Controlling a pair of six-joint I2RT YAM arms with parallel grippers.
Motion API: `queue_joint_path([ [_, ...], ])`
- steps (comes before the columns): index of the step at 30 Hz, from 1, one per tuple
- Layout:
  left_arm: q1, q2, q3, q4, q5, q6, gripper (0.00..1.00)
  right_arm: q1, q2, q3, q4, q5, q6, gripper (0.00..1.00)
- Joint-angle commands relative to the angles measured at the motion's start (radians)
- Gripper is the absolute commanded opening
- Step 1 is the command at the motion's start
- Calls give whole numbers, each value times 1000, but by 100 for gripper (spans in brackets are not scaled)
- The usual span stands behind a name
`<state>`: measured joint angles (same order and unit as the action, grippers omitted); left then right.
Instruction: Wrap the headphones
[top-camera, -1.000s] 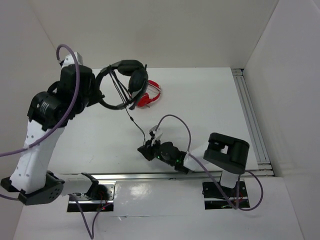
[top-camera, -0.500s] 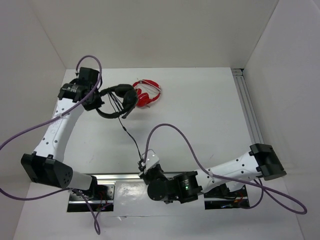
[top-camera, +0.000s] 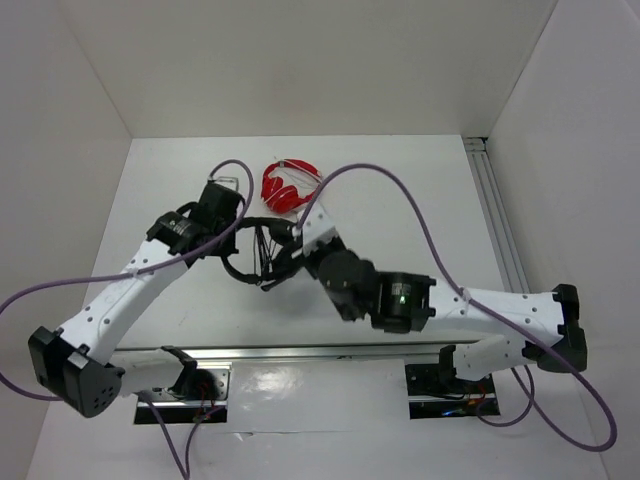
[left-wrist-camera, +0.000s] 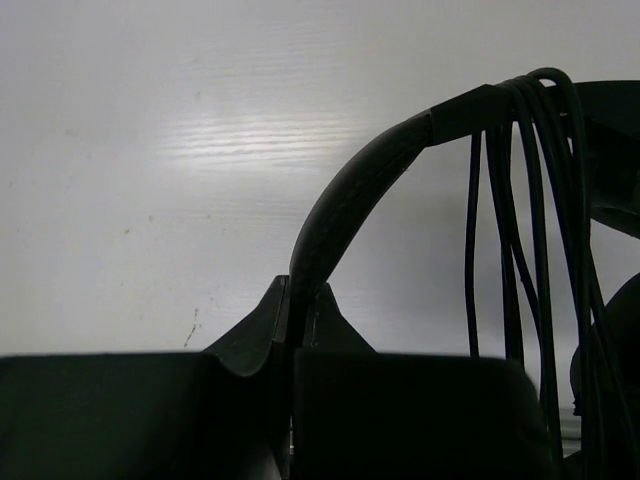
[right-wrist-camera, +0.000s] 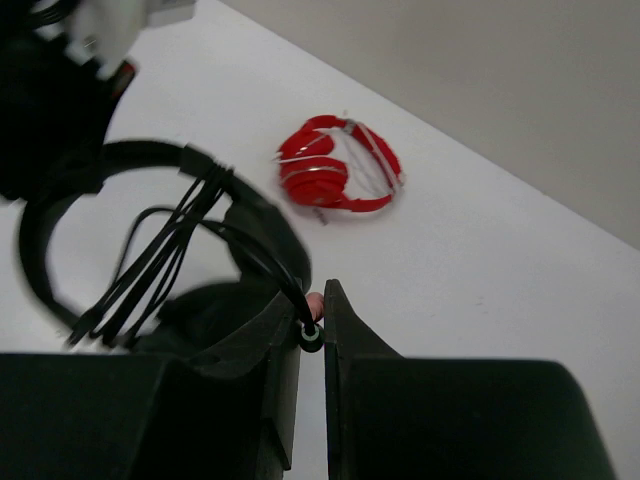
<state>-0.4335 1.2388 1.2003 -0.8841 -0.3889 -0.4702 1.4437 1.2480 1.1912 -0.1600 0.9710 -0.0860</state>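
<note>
The black headphones (top-camera: 250, 265) hang over the middle of the table, their thin headband (left-wrist-camera: 345, 205) pinched edge-on in my left gripper (left-wrist-camera: 300, 292), which is shut on it. Several turns of the thin black cable (left-wrist-camera: 525, 210) lie over the headband. In the right wrist view the headband (right-wrist-camera: 60, 185) curves at the left, with an earcup (right-wrist-camera: 262, 228) just in front of the jaws. My right gripper (right-wrist-camera: 312, 318) is shut on the cable's plug end (right-wrist-camera: 311, 338), close to that earcup. From above, the left gripper (top-camera: 234, 240) and right gripper (top-camera: 290, 256) flank the headphones.
Small red headphones (top-camera: 290, 186) lie on the table just beyond the black pair, also in the right wrist view (right-wrist-camera: 340, 168). A metal rail (top-camera: 500, 235) runs along the right side, another rail (top-camera: 330, 352) along the near edge. White walls enclose the table.
My left arm has brought the headphones from the far left toward the table's middle. My right arm has risen up to them, taking the cable end along.
</note>
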Motion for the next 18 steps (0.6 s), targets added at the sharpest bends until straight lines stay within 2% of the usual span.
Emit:
queue_joint_path([
  [1, -134, -75, -16, 125, 45, 90, 0, -139, -19, 82, -41, -226, -130, 0],
  [3, -251, -84, -16, 125, 27, 111, 0, -230, 4, 122, -53, -279, -155, 0],
  [6, -358, -117, -16, 114, -40, 111, 0, -317, 41, 131, -67, -365, -204, 0],
  [10, -511, -211, -25, 103, -111, 123, 0, -463, 53, 75, -58, -500, -225, 0],
  [14, -545, -283, -12, 73, -122, 123, 0, -589, -2, -51, -3, -697, -173, 0],
  [18, -554, -292, 28, 24, -133, 114, 0, -655, -15, -119, 57, -802, -120, 0],
])
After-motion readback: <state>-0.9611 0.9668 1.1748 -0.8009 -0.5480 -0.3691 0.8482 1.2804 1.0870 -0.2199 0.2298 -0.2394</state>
